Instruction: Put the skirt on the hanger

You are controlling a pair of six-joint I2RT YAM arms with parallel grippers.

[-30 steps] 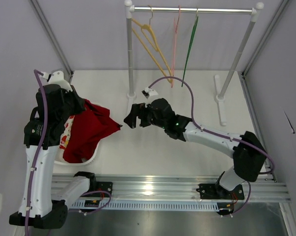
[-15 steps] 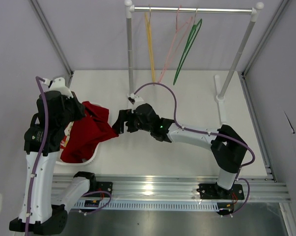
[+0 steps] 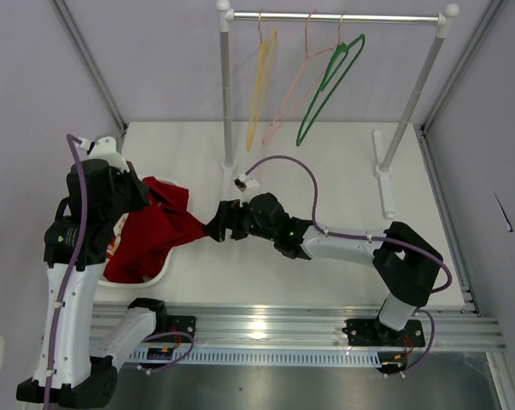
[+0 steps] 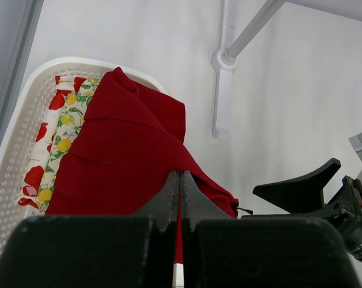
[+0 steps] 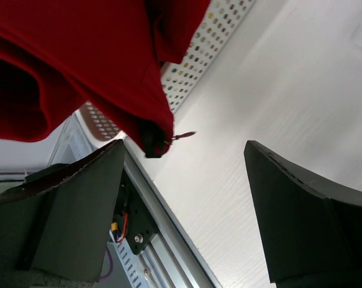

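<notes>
The left pincer [image 4: 179, 180] pinches the red skirt [image 4: 120, 150] above the basket [image 4: 15, 168]; the right pincer [image 5: 185, 156] gapes wide at its hanging corner.

Top view: high behind the arm bases, looking down over the whole bench [image 3: 351, 171]. Left wrist: close above skirt [image 4: 126, 156]. Right wrist: very close, low, beside its hanging corner. All three share the skirt.
</notes>
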